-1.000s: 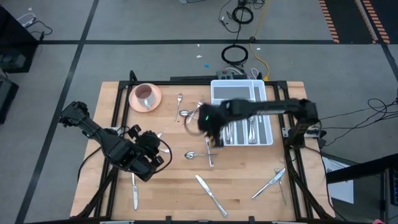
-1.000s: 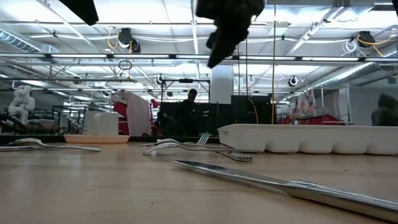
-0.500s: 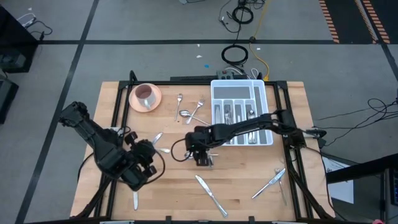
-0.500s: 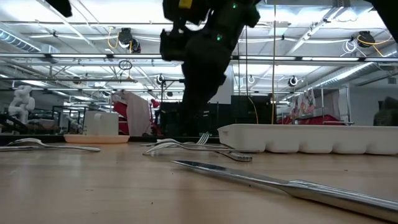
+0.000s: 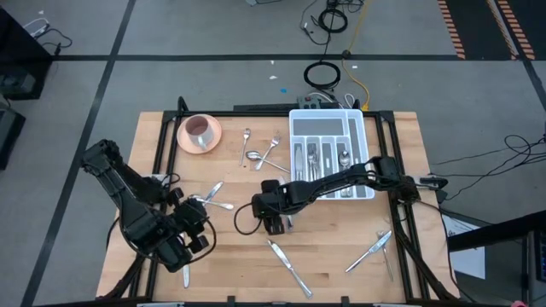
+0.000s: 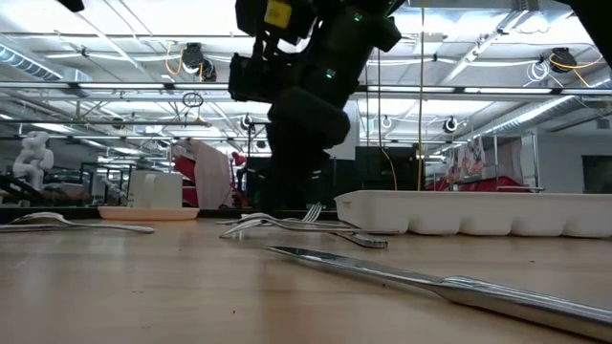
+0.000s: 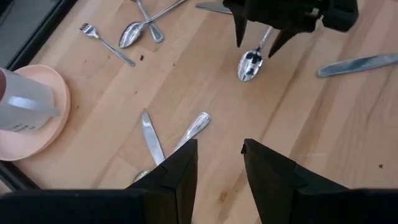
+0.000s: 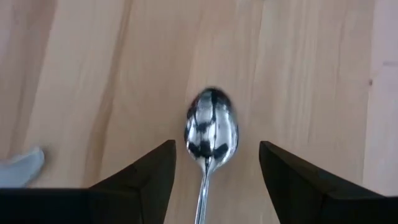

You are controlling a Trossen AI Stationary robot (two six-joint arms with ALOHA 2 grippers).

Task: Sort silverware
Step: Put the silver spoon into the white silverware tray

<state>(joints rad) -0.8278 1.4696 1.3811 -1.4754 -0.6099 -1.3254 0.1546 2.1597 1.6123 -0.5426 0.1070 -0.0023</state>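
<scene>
1. Your right gripper was spread wide and empty, straddling a spoon lying flat on the table, just off the near-left corner of the white tray.
2. A second earlier it was up beside the tray and half closed; it dropped and opened, so I'd read this as pick setup.
3. Your left gripper stood part open, empty, well left of the tray.
4. No readable labels or writing.

Right hand open, lowered
</scene>
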